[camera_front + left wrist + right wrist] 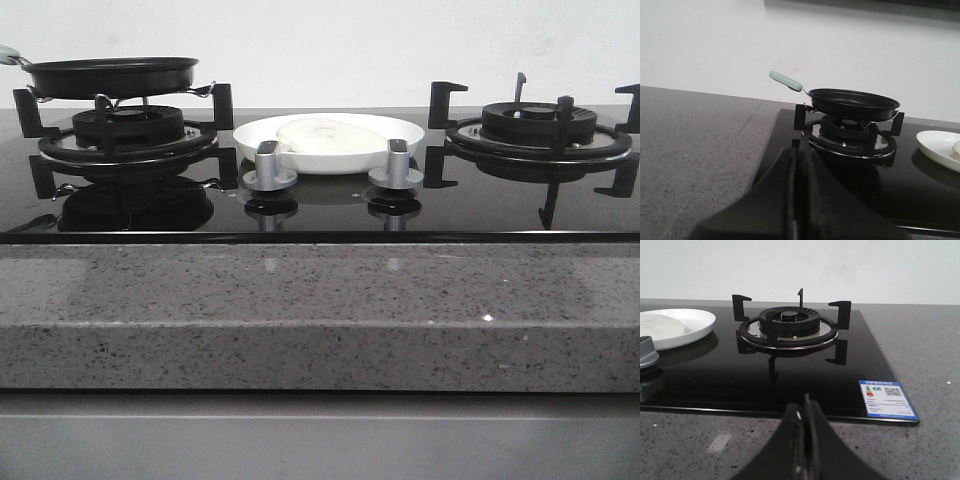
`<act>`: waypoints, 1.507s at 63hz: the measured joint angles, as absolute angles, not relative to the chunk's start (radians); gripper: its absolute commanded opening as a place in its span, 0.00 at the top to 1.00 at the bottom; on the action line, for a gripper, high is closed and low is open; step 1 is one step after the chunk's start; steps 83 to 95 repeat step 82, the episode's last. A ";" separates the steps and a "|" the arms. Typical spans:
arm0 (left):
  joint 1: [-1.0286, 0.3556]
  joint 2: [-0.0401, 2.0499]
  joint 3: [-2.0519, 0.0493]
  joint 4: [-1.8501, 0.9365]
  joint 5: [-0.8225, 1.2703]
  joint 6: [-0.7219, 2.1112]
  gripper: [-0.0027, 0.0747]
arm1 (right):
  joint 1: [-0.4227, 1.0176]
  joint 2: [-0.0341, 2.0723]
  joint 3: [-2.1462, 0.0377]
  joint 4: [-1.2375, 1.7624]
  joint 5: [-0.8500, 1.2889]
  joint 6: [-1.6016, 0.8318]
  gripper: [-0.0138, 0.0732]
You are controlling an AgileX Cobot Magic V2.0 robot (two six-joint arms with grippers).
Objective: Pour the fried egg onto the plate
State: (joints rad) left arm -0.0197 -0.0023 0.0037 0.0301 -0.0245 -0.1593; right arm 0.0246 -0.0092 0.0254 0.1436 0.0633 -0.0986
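Note:
The fried egg lies pale and flat on the white plate at the middle back of the black glass hob. The plate's edge also shows in the left wrist view and in the right wrist view, with the egg on it. The black frying pan with a pale green handle sits empty on the left burner. My left gripper is shut and empty, in front of the left burner. My right gripper is shut and empty, above the counter before the right burner. Neither gripper shows in the front view.
The left burner grate and right burner grate stand on the hob. Two silver knobs stand in front of the plate. A speckled grey stone counter surrounds the hob. A label sticker marks the hob's corner.

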 measured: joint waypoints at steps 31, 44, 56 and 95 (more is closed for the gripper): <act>-0.020 -0.002 0.004 0.030 -0.024 -0.159 0.99 | 0.025 -0.011 0.025 -0.051 -0.023 0.076 0.98; -0.020 -0.002 0.004 0.030 -0.024 -0.159 0.99 | 0.025 -0.011 0.025 -0.055 -0.026 0.077 0.98; -0.020 -0.002 0.004 0.032 -0.024 -0.159 0.99 | 0.012 -0.011 0.025 -0.056 -0.029 0.077 0.98; -0.020 -0.002 0.004 0.032 -0.024 -0.159 0.99 | -0.012 -0.011 0.025 -0.057 -0.029 0.079 0.98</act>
